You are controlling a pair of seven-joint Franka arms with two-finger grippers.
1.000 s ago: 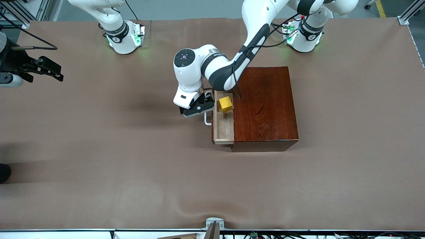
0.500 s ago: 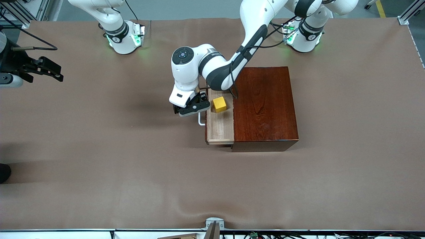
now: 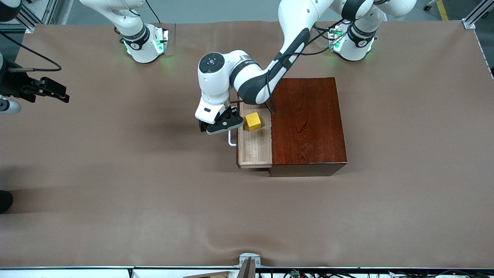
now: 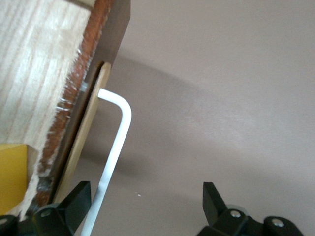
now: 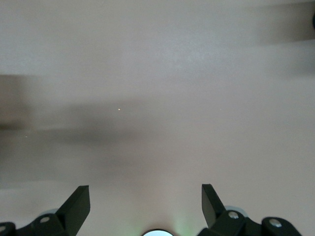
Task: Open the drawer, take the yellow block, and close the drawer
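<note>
Left wrist view: left gripper (image 4: 142,206) jaws wide open around the drawer's white handle (image 4: 114,152); right gripper (image 5: 145,204) open, idle.

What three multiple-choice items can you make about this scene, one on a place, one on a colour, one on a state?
1. Where is the yellow block?
A. in the drawer
B. on top of the wooden box
C. on the table

2. What colour is the handle of the drawer?
A. black
B. white
C. yellow

3. How is the left gripper?
A. shut on the block
B. shut on the handle
C. open

Answers:
1 A, the block lies on the pale wood tray.
2 B, the bar shows white in both views.
3 C, its fingers stand wide apart, the handle next to one finger; the right gripper waits, open, over bare table.
</note>
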